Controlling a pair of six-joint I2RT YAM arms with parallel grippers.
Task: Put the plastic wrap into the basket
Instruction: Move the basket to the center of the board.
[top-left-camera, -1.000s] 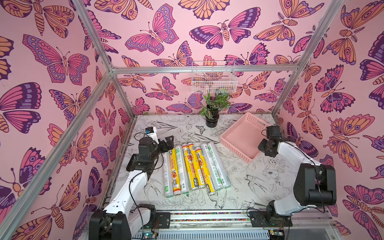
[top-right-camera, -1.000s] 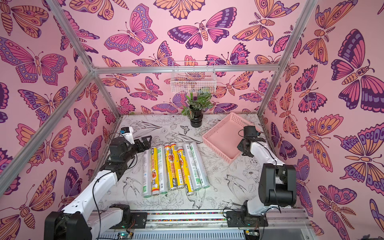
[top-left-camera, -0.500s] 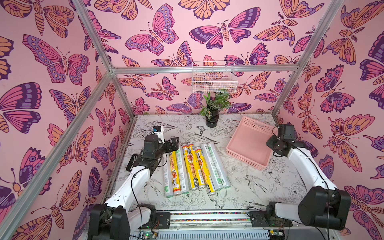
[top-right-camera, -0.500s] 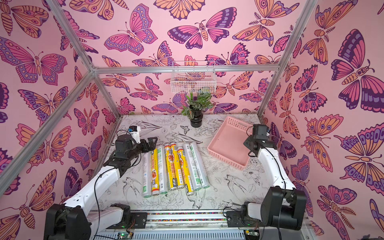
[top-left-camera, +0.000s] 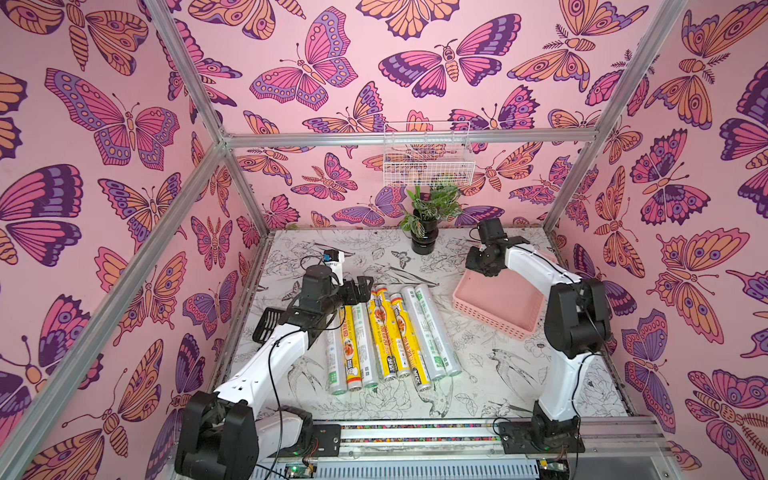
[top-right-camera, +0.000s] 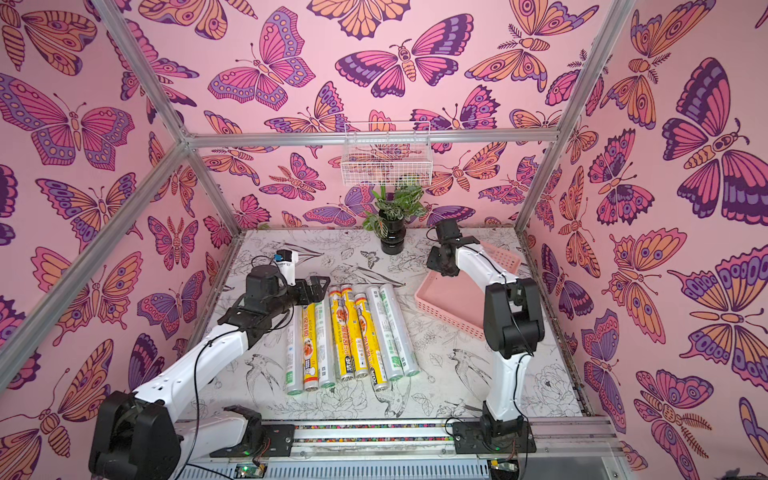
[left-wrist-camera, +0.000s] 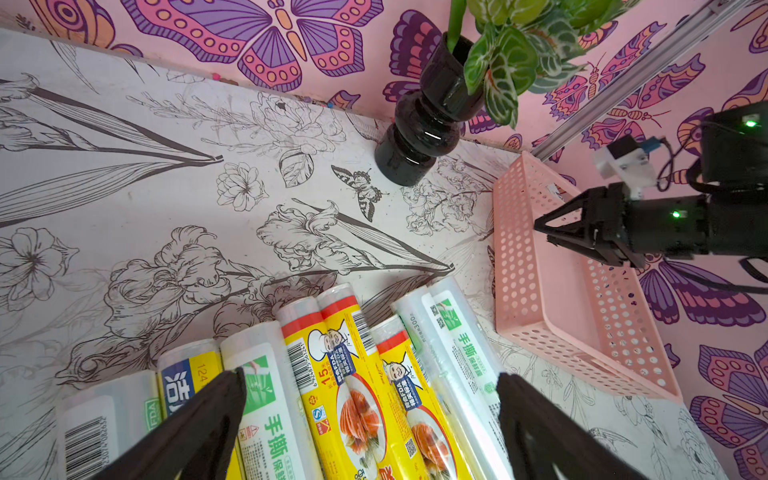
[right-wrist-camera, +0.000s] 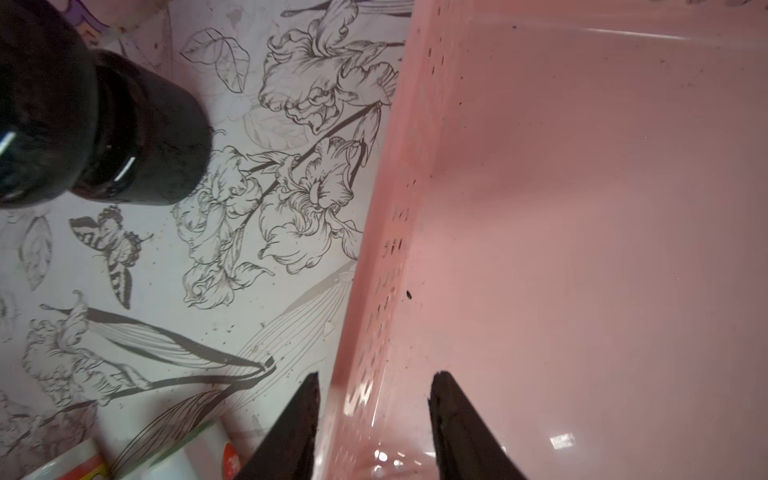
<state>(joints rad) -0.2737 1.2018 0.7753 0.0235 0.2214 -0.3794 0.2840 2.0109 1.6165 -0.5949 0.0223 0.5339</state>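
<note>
**As Rolls Lie in a Row, Basket Wall Is Straddled by Right Pincer**

Where the surface (top-left-camera: 490, 399) is shown in both top views, the plastic wrap (top-left-camera: 395, 332) is laid out as a row of long rolls side by side, left of the middle. Each roll runs from the front edge toward the back edge. Yellow-labelled rolls are mixed with silvery ones printed in green and white.

The left pincer (top-left-camera: 356, 291) is held fully released over the back ends of the rolls. In the left wrist view its two fingers (left-wrist-camera: 199, 424) are spread wide. One is placed above the rolls nearer the left edge, and the other just past the outermost silvery roll on the basket's side. Most of the row's ends are framed between them. Whether any roll is touched cannot be told.

The basket (top-left-camera: 494, 303) is set near the right edge, toward the back right corner, apart from the rolls. Its pink floor is seen bare in the right wrist view (right-wrist-camera: 582, 208).

The right pincer (right-wrist-camera: 374, 374) is lowered at the basket's corner nearest the middle of the back edge. One perforated wall is straddled, with one finger outside it and the other inside. The jaws are partly closed, but whether the wall is actually squeezed cannot be told.

A potted plant (top-left-camera: 424, 241) is stood at the back edge, near the right pincer.
</note>
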